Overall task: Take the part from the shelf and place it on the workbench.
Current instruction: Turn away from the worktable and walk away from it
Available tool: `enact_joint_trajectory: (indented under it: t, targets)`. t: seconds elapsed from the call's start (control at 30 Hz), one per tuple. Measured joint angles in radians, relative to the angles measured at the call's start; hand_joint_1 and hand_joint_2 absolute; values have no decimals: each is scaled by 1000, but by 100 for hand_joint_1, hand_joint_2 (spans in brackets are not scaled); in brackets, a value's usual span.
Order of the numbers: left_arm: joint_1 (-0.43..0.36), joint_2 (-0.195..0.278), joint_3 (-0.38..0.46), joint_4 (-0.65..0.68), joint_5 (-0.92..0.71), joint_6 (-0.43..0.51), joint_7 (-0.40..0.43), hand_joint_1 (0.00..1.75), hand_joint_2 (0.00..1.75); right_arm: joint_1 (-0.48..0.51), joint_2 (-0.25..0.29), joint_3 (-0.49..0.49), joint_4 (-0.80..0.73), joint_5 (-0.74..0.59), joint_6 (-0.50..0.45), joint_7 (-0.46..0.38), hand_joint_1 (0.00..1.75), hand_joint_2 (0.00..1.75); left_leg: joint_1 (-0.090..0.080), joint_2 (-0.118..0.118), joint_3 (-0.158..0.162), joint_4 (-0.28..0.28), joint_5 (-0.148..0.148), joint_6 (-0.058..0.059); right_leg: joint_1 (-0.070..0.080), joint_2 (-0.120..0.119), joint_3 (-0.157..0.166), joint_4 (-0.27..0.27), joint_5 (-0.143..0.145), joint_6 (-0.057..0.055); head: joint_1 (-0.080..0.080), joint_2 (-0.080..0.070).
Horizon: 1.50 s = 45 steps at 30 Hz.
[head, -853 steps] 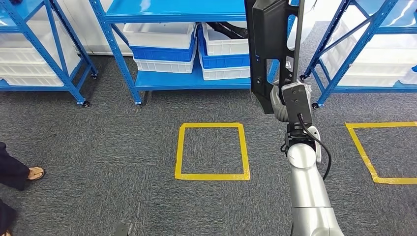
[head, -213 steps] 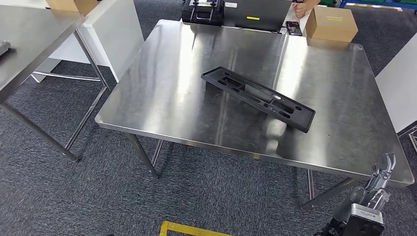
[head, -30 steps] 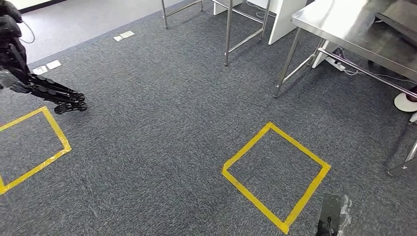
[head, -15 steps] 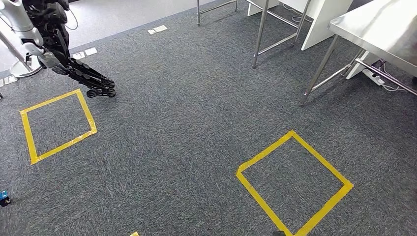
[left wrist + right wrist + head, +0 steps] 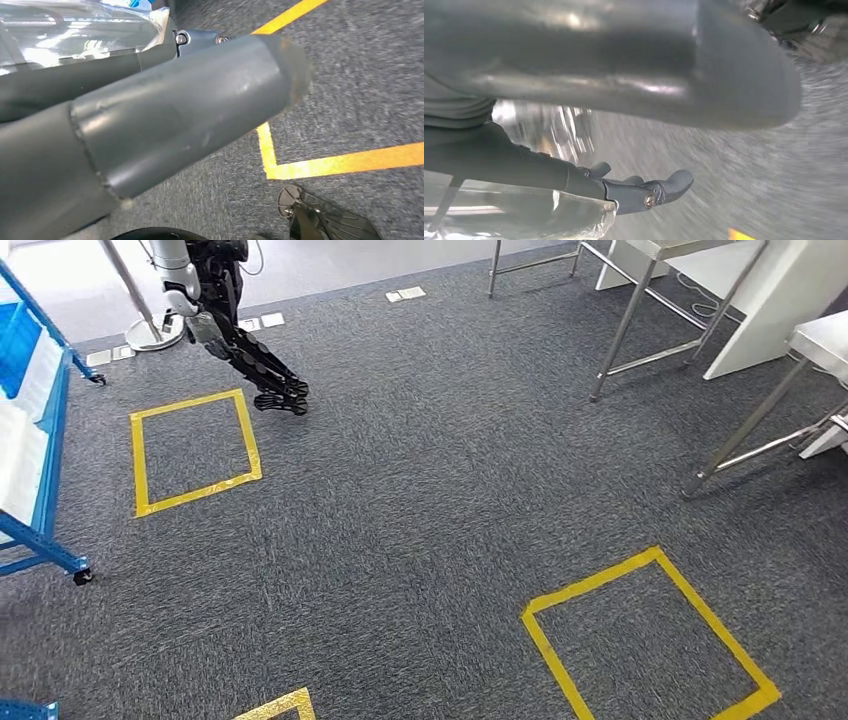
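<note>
Head view is showing you carpet, yellow tape squares (image 5: 190, 450), a blue shelf (image 5: 30, 440) at left and bench legs (image 5: 625, 335) at right. No part is in sight, so you're walking between stations. Left hand (image 5: 150, 130): mostly hidden by its thumb; right hand (image 5: 644, 192): open and empty. Next, face that shelf.

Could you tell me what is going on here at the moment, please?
The robot is out on the grey carpet, among yellow tape squares, with a blue shelf to its left and steel tables ahead on the right. Its right hand hangs low with its fingers apart and nothing in them. The left hand hangs over the carpet too, its thumb hiding most of it. Another robot's dark legs stand by the far tape square.
</note>
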Motion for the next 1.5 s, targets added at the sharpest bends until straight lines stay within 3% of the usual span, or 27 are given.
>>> enact_joint_trajectory:
  t: [0.07, 0.13, 0.17, 0.23, 0.3, 0.37, 0.4, 0.47, 0.53, 0.57, 0.63, 0.67, 0.73, 0.8, 0.87, 0.9, 0.97, 1.0, 1.07, 1.13, 1.17, 1.23, 1.3, 1.37, 1.4, 1.43, 1.5]
  targets:
    - [-2, -5, 0, 0, 3, 5, 13, 0, 0, -16, 11, 42, 2, 43, 25, 0, 0, 0, -2, -18, -5, 1, 3, -11, 2, 26, 21, -62, 25, -13, -1, 0]
    - [-3, -9, 0, 0, -1, 8, 28, 0, 0, -33, 23, 73, 3, 60, 38, 0, 0, 0, 1, -38, -11, 0, 6, -26, 3, 6, 25, -66, 32, -32, -1, 0]
    - [-3, -10, -1, 0, -11, 7, 38, 0, 0, -42, 28, 84, 3, 64, 40, 1, 0, 0, 1, -30, -17, 7, 2, -31, 0, -5, 28, -70, 36, -42, -1, 0]
    - [-3, -10, -8, 1, -42, 1, 56, 0, 0, -52, 36, 101, 3, 67, 41, 1, 0, 0, 2, 21, -52, 77, -44, -40, -5, -32, 32, -77, 43, -58, -4, 0]
    - [-5, -10, -18, 1, -66, -7, 63, 0, 0, -50, 39, 107, 4, 56, 38, 1, 0, 0, 6, 76, -117, 215, -120, -49, 2, -64, 32, -77, 42, -66, -7, 0]
    - [-4, -7, -25, 1, -75, -8, 62, 0, 0, -39, 38, 106, 6, 38, 29, 1, 0, 0, 13, 92, -156, 302, -149, -58, 6, -98, 31, -76, 40, -68, -7, 0]
    - [-2, -4, -26, 1, -78, -9, 60, 0, 0, -32, 38, 105, 6, 32, 25, 2, 0, 0, 17, 98, -147, 288, -134, -61, 6, -112, 32, -76, 38, -68, -7, 0]
    - [0, 3, -29, 1, -86, -15, 56, 0, 0, -17, 40, 105, 8, 29, 18, 4, 0, 0, 21, 131, -70, 155, -74, -63, 7, -135, 36, -76, 33, -64, -8, 0]
    - [-2, 10, -35, 1, -100, -26, 54, 0, 0, 0, 42, 103, 9, 26, 10, 4, 0, 0, 18, 167, -2, 38, -36, -56, 14, -153, 39, -74, 23, -52, -6, 0]
    - [-3, 13, -40, 1, -108, -33, 55, 0, 0, 8, 43, 100, 10, 21, 2, 4, 0, 0, 14, 174, 10, 17, -32, -50, 17, -161, 42, -73, 20, -46, -5, 0]
    - [-4, 16, -50, 1, -124, -43, 58, 0, 0, 18, 44, 92, 11, 11, -21, 4, 0, 0, 6, 153, 8, 12, -32, -37, 20, -180, 50, -74, 17, -35, -1, 0]
    - [-3, 17, -55, 1, -132, -48, 61, 0, 0, 19, 45, 87, 11, 6, -30, 4, 0, 0, 6, 143, 9, 7, -29, -29, 17, -178, 51, -72, 13, -29, -2, 0]
    - [-3, 19, -65, 1, -143, -53, 62, 0, 0, 20, 45, 79, 12, 1, -42, 4, 0, 0, 8, 120, 15, -5, -20, -15, 13, -130, 32, -28, -16, -25, 0, 0]
    - [-5, 19, -75, 1, -152, -61, 63, 0, 0, 24, 44, 73, 14, -2, -47, 4, 0, 0, 10, 96, 15, -9, -15, -6, 8, -71, -32, 99, -72, -32, 4, 0]
    - [-6, 18, -85, 1, -159, -73, 65, 0, 0, 33, 41, 68, 18, -2, -49, 4, 0, 0, 9, 65, 14, -9, -14, -3, 5, -56, -94, 214, -104, -29, 4, 0]
    - [-6, 18, -89, 1, -162, -78, 67, 0, 0, 38, 39, 65, 19, -2, -51, 4, 0, 0, 9, 48, 14, -8, -13, -4, 4, -54, -101, 220, -94, -21, 4, 0]
    - [-6, 16, -97, 1, -165, -84, 73, 0, 0, 42, 37, 60, 20, -2, -57, 6, 0, 0, 9, 19, 15, -7, -12, -7, -4, -36, -59, 117, -38, -2, 4, 0]
    - [-7, 15, -99, 1, -168, -85, 76, 0, 0, 42, 37, 57, 21, -2, -60, 6, 0, 0, 8, 7, 14, -4, -12, -10, -9, -10, -30, 43, -7, 5, 5, 0]
    - [-9, 13, -104, 1, -172, -85, 81, 0, 0, 41, 36, 53, 22, -2, -63, 7, 0, 0, 5, -14, 9, 1, -13, -21, -13, 26, 5, -47, 28, 1, 4, 0]
    - [-9, 11, -108, 1, -175, -85, 86, 0, 0, 42, 36, 51, 23, -2, -65, 8, 0, 0, 8, -33, 3, 0, -10, -36, -9, 17, 12, -57, 35, -17, 3, 0]
    - [-8, 11, -110, 1, -175, -85, 88, 0, 0, 42, 36, 51, 23, -1, -66, 9, 0, 0, 11, -29, 0, 4, -12, -41, -9, 6, 15, -58, 39, -25, 3, 0]
    - [-8, 11, -113, 1, -178, -85, 93, 0, 0, 43, 37, 50, 24, 1, -67, 10, 0, 0, 12, 17, -23, 49, -43, -48, -13, -19, 18, -61, 44, -41, -1, 0]
    - [-10, 11, -119, 1, -181, -85, 97, 0, 0, 47, 38, 50, 25, 4, -67, 10, 0, 0, 12, 73, -81, 174, -114, -55, -8, -50, 18, -62, 42, -51, -6, 0]
    - [-11, 11, -122, 1, -182, -85, 103, 0, 0, 53, 37, 50, 26, 7, -67, 10, 0, 0, 14, 89, -135, 289, -160, -60, -3, -84, 17, -62, 40, -55, -8, 0]
    - [-10, 11, -122, 1, -182, -85, 107, 0, 0, 54, 36, 50, 26, 8, -67, 10, 0, 0, 16, 92, -137, 297, -154, -61, -1, -99, 16, -62, 39, -56, -8, 0]
    - [-9, 11, -122, 1, -182, -85, 110, 0, 0, 53, 36, 50, 26, 9, -67, 11, 0, 0, 17, 99, -117, 265, -133, -62, -1, -112, 16, -62, 39, -56, -8, 0]
    - [-9, 12, -123, 1, -183, -85, 114, 0, 0, 52, 37, 50, 26, 10, -66, 11, 0, 0, 18, 137, -38, 127, -76, -59, 2, -134, 19, -61, 36, -53, -9, 0]
